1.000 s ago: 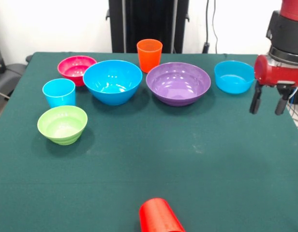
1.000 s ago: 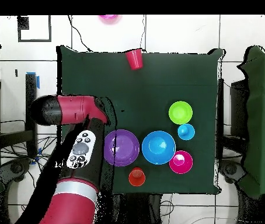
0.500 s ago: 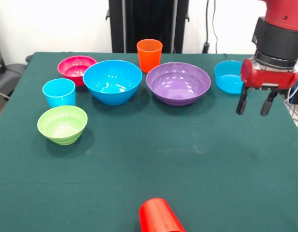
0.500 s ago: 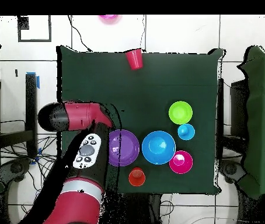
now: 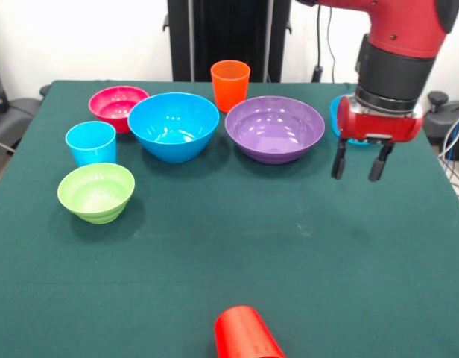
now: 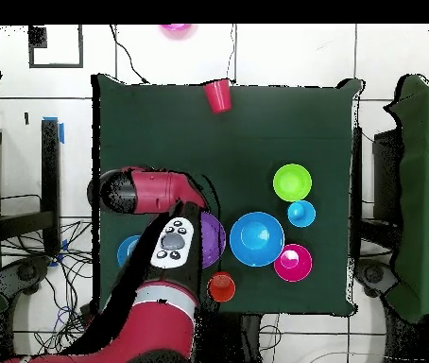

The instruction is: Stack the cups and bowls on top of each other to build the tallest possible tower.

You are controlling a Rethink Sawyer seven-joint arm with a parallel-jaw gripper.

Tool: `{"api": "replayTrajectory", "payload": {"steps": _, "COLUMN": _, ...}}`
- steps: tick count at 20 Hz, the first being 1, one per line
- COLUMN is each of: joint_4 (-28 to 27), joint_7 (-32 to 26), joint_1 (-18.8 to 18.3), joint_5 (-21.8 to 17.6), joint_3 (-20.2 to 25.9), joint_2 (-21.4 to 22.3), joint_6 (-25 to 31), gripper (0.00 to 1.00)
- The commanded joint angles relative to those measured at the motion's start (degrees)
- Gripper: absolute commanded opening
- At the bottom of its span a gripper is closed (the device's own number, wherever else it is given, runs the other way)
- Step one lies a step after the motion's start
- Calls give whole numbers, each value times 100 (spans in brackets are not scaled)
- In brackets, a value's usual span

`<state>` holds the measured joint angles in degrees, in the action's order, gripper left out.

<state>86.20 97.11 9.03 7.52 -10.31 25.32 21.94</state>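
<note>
Leftward in the front view the gripper (image 5: 358, 162) has travelled since a second ago, from the table's right edge to a spot just right of the purple bowl (image 5: 275, 127), hanging above the cloth (image 5: 214, 246) with its two black fingers (image 5: 338, 159) parted and nothing between them. It now hides most of the small blue bowl (image 5: 337, 112) behind it.

No tower stands; every piece sits alone. The pieces are glossy plastic: round bowls and tapered cups. Bowls in the front view number five: pink (image 5: 118, 106), large blue (image 5: 173, 125), purple, small blue, and lime (image 5: 96, 192). Cups number three: orange (image 5: 229, 84) upright at the back, light blue (image 5: 91, 143) upright beside the pink bowl, and red (image 5: 247, 334) apparently tipped on its side at the near edge.

Overhead, the arm (image 6: 157, 265) covers part of the purple bowl.
</note>
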Motion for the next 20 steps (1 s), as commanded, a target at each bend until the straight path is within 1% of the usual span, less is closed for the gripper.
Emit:
{"api": "replayTrajectory", "payload": {"steps": 1, "joint_4": 568, "joint_7": -108, "joint_1": -454, "joint_5": -644, "joint_3": 974, "joint_2": 118, "joint_6": -221, "gripper": 100}}
{"api": "replayTrajectory", "payload": {"steps": 10, "joint_4": 742, "joint_7": -310, "joint_1": -776, "joint_5": -1123, "joint_3": 1233, "joint_2": 387, "joint_6": -111, "gripper": 100}}
{"api": "replayTrajectory", "payload": {"steps": 14, "joint_4": 1022, "joint_7": -265, "joint_1": -1026, "joint_5": -1291, "joint_3": 1423, "joint_2": 598, "joint_6": -225, "gripper": 100}}
{"api": "replayTrajectory", "payload": {"steps": 17, "joint_4": 1126, "joint_7": -280, "joint_1": -1162, "joint_5": -1454, "joint_3": 1421, "joint_2": 751, "joint_6": -161, "gripper": 100}}
{"api": "replayTrajectory", "payload": {"steps": 20, "joint_4": 1177, "joint_7": -348, "joint_1": -1256, "joint_5": -1579, "joint_3": 1404, "joint_2": 967, "joint_6": 55, "gripper": 100}}
